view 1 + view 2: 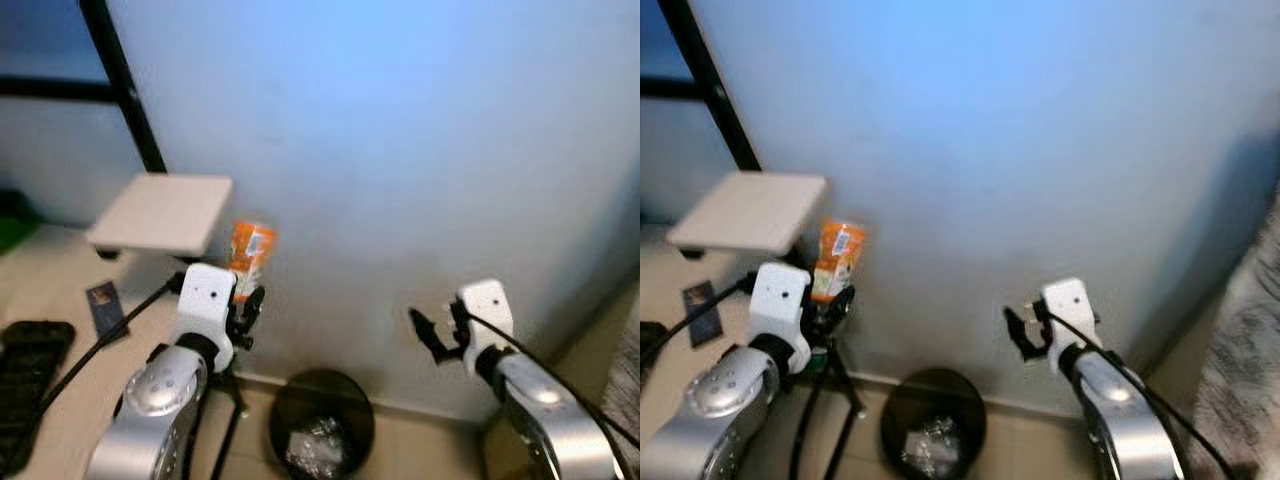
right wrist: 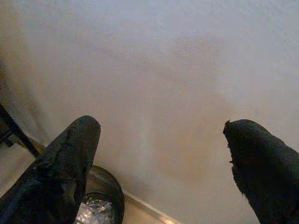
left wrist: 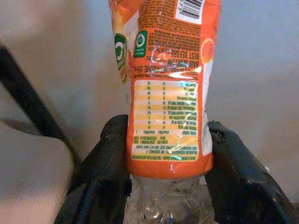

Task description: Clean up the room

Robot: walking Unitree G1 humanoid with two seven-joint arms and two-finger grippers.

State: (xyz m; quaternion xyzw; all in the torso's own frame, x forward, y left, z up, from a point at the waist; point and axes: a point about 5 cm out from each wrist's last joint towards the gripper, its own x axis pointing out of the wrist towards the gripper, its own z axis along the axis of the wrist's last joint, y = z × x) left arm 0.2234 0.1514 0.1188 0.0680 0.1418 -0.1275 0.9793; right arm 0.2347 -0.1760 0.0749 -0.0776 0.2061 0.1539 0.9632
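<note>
Orange-labelled bottle [image 1: 250, 256] clamped upside down in the left hand [image 1: 243, 308], up and to the left of the black bin [image 1: 322, 421] on the floor against the wall [image 1: 400, 150]. Best carried right until directly above the bin's mouth, grip kept firm, then released low so as not to bounce off the rim. Right hand [image 1: 432, 332] spread wide and empty, up and to the right of the bin. Small pale surface [image 1: 163, 212] on a stand further left of the bin, just beside the bottle.

Right eye view: same layout, crumpled foil [image 1: 930, 440] already inside the bin.

Left wrist view: both black fingers [image 3: 108, 158] pressed to the sides of the bottle at the lower edge of its label, clear plastic showing below.

Right wrist view: fingers [image 2: 70, 158] well apart, nothing between them, bin rim [image 2: 112, 186] below near the wall.
</note>
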